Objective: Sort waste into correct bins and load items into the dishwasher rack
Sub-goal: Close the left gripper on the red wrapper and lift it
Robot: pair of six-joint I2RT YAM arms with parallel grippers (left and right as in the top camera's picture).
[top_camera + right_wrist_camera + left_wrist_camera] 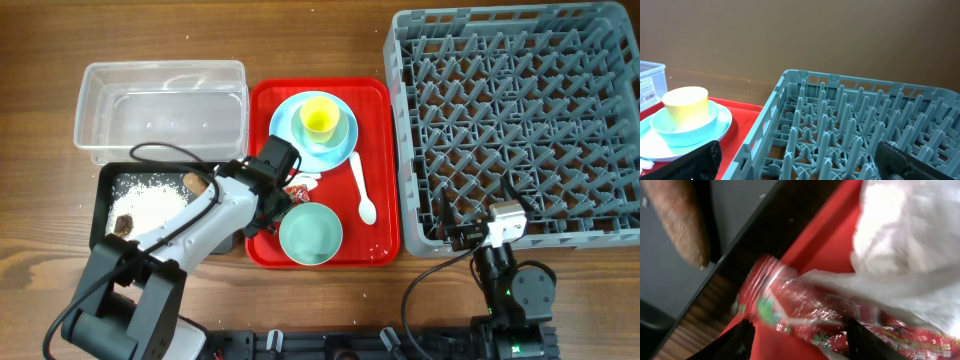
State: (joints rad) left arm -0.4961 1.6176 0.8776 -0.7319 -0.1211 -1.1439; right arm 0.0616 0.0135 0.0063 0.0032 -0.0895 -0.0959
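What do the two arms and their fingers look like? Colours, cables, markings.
Left arm: white tubular links, black joints and base, with a thin black cable looped along it. Right arm: black, with a pale grey block at the wrist and a trailing cable, also black. Left fingers and right fingers are plain black. No markings legible.
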